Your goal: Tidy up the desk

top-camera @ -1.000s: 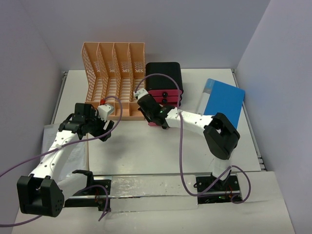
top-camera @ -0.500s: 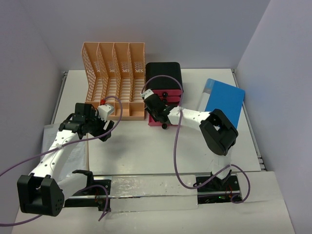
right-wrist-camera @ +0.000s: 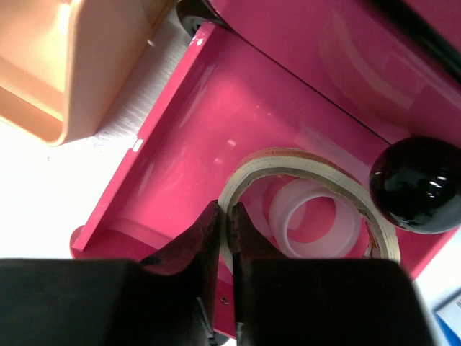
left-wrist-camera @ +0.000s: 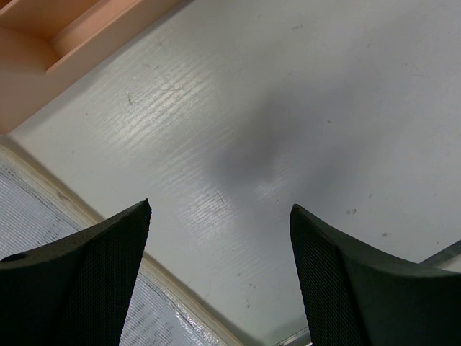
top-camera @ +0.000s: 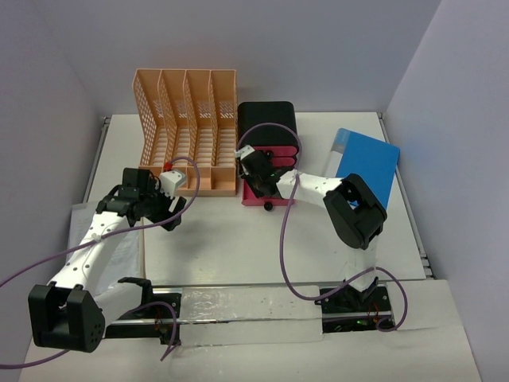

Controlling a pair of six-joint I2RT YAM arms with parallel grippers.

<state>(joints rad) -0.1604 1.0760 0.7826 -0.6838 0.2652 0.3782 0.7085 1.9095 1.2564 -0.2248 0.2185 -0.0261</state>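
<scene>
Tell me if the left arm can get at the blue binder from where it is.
Probably not. The blue binder lies at the desk's far right, while the left claw hangs open near the peach rack; the right arm, with the right claw shut on a tape roll, stretches across between.

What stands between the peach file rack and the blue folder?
The black box with pink drawers stands between them; the top external view shows it.
</scene>
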